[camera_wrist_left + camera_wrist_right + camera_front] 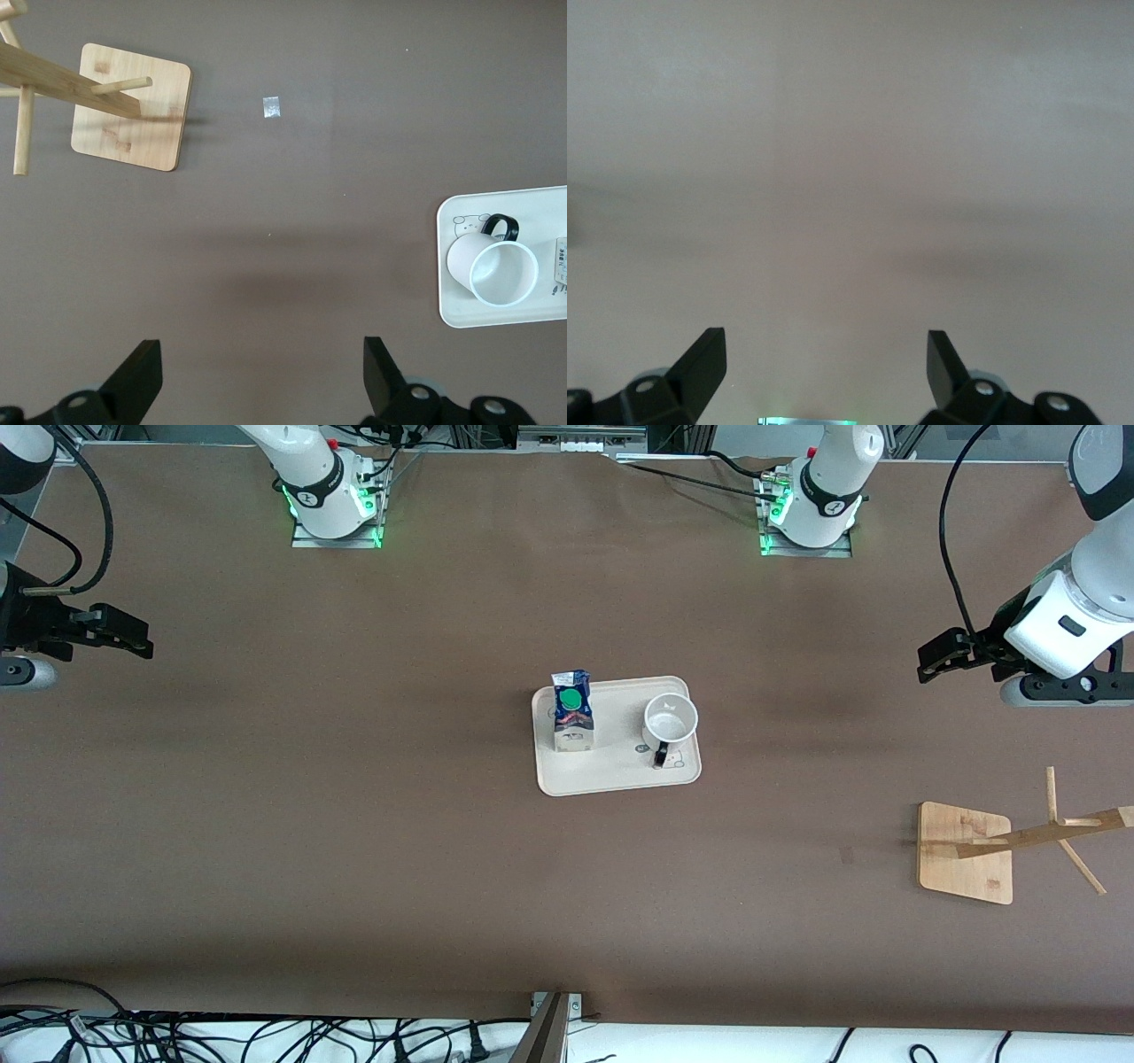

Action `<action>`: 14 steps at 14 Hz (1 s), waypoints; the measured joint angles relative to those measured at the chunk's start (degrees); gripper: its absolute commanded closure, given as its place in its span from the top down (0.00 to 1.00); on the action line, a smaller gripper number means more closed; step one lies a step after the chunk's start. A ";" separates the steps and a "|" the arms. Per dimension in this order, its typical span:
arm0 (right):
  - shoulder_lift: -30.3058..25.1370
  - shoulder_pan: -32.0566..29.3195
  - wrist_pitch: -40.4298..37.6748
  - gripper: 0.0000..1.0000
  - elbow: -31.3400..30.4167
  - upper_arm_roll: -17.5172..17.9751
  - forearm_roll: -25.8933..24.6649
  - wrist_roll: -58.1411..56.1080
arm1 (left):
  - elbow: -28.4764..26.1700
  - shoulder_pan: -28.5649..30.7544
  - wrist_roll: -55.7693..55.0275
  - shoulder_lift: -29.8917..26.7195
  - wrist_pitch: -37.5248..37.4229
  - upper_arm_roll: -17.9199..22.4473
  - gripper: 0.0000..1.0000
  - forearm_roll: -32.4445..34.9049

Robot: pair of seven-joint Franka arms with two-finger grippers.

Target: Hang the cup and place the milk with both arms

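The white cup [670, 721] stands upright on a beige tray [620, 769] in the middle of the table, its black handle toward the front camera. The milk [572, 711] stands upright on the same tray, toward the right arm's end. The left wrist view shows the cup [493, 268], the tray [445, 266] and an edge of the milk [561, 263]. My left gripper [932, 659] is open and empty above the table at the left arm's end; its wrist view shows its jaws wide apart [263, 376]. My right gripper [133, 638] is open and empty above the right arm's end [826, 367].
A wooden cup rack [966, 852] with slanted pegs stands toward the left arm's end, nearer to the front camera than the tray; it also shows in the left wrist view [133, 106]. A small pale tape mark [273, 107] lies on the brown table beside it.
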 measured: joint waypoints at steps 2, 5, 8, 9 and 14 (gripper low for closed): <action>0.00 0.00 0.00 1.00 0.00 0.00 0.00 0.00 | 0.00 0.01 0.00 0.00 0.00 0.00 1.00 0.00; 0.00 0.00 0.00 1.00 0.00 0.03 0.06 0.00 | 0.00 0.02 0.00 0.00 0.00 0.05 1.00 0.00; 0.08 1.24 -0.37 1.00 0.00 0.67 0.45 -0.06 | 0.00 0.03 0.00 0.00 0.00 0.05 1.00 0.00; 0.13 2.84 -0.77 1.00 -0.01 1.02 0.54 -0.06 | 0.00 0.04 0.00 0.00 0.00 0.06 1.00 0.00; 2.49 13.70 0.68 1.00 -0.09 1.77 0.57 9.22 | 0.00 0.05 0.00 0.00 0.00 0.07 1.00 0.00</action>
